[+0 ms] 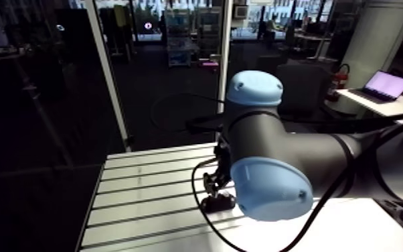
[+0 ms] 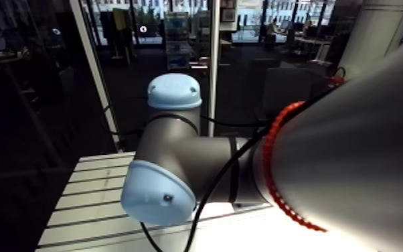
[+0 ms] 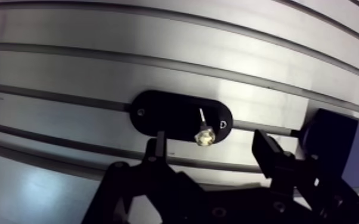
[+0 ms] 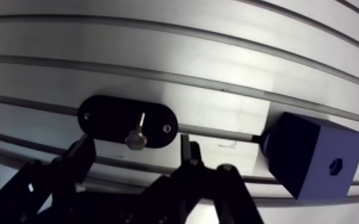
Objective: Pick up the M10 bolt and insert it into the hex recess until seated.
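Black fingers of my gripper (image 3: 210, 142) stand wide apart, holding nothing. Between them, untouched, the bolt (image 3: 204, 136) sits on a black oval plate (image 3: 164, 110). Beside the plate, apart from it, a dark block (image 4: 313, 152) shows its hex recess (image 4: 336, 165). Slotted table (image 3: 158, 42) lies beyond.

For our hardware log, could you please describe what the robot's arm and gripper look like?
The arm has round dark-grey links with domed light-blue joint caps; one bears a small dark dot. The gripper is matte black, with two angular, jointed fingers.
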Available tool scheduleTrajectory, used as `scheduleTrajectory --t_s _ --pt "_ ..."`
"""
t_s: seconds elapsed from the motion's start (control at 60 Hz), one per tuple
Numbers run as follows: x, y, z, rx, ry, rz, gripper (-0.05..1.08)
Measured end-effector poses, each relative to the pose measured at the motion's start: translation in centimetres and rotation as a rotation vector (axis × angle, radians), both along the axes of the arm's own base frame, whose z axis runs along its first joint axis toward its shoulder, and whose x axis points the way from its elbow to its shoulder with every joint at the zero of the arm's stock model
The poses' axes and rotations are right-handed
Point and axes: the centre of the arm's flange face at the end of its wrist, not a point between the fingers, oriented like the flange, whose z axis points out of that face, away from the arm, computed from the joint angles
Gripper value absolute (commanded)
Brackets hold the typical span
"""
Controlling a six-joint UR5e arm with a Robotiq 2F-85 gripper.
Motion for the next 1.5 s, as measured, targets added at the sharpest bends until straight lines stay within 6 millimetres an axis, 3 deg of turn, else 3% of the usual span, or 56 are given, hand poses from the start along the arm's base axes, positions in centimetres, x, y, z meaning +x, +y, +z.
scheduleTrajectory --t_s 0.417,1.5 --pt "0.03 0.06 -0.54 0.002 -0.013 -0.006 0.3" --pt "-0.11 0.39 -0.46 0.016 -0.02 -0.103 0.31"
